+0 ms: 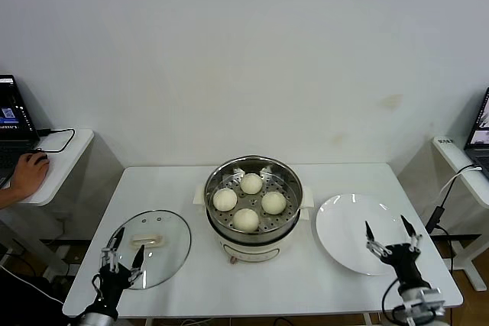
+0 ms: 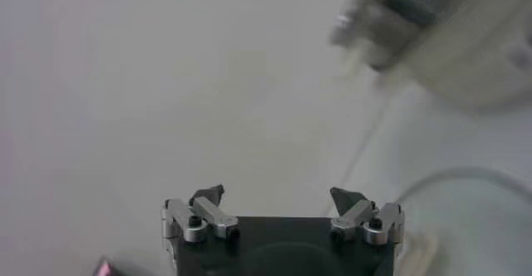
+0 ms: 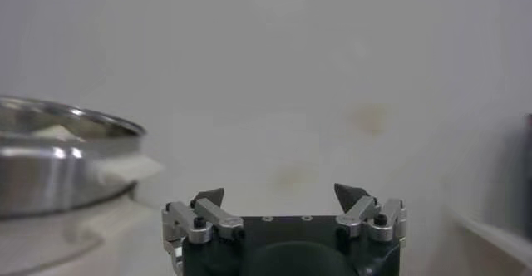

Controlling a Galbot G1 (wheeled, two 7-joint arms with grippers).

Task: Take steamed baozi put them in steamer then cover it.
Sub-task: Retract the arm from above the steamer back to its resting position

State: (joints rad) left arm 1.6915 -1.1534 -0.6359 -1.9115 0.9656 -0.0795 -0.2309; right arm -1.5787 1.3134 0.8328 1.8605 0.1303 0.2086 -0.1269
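The steel steamer [image 1: 286, 177] stands uncovered at the middle of the white table, on its cream base. Several cream-white baozi [image 1: 246, 219] lie on its perforated tray. Its glass lid [image 1: 172, 246] with a cream handle lies flat on the table to the left. My left gripper [image 1: 123, 247] is open at the lid's front-left edge, holding nothing. My right gripper [image 1: 391, 233] is open over the front right part of the white plate [image 1: 344, 223], also holding nothing. In the right wrist view the steamer's rim [image 3: 75, 124] shows to one side of the open gripper [image 3: 281, 193].
The plate right of the steamer holds nothing. A side desk [image 1: 65, 150] with a laptop and a person's hand [image 1: 27, 173] stands at the far left. Another desk with cables [image 1: 458, 162] is at the far right. The table's front edge lies close under both grippers.
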